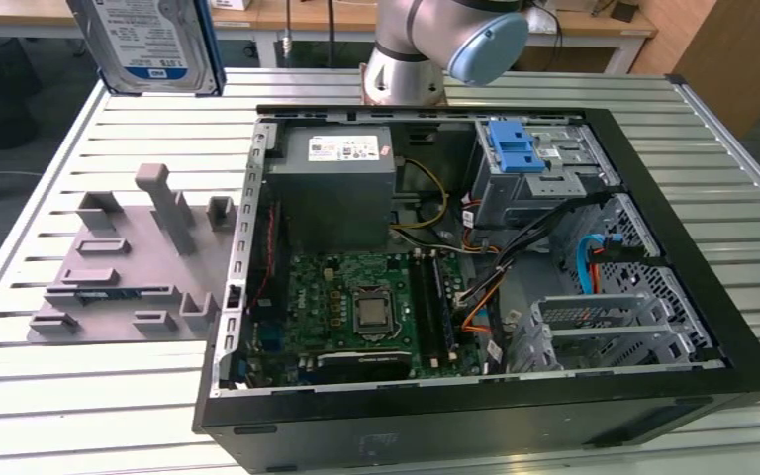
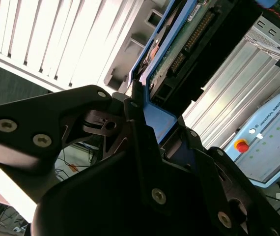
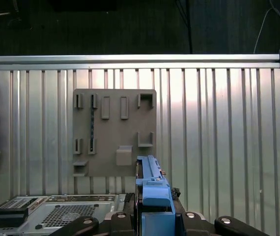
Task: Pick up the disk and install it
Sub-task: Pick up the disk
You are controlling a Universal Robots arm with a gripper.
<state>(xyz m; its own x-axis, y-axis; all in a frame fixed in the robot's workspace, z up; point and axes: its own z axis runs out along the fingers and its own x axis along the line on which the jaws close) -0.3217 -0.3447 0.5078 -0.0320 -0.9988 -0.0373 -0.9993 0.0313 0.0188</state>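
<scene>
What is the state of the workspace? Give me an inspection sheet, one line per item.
Surface: slatted metal table, bearing an open computer case.
Job's things: the disk held above the table, not in the case.
Clutter: grey holder plate beside the case.
Grippers: gripper shut on the disk.
Cables: coloured wires inside the case.
Surroundings: desks behind; pendant with red button.

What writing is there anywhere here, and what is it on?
Disk: label print too small to read.
White sticker on the grey box: too small to read.
Control panel with red button: lettering reads "UNIVERSAL ROBOTS".
</scene>
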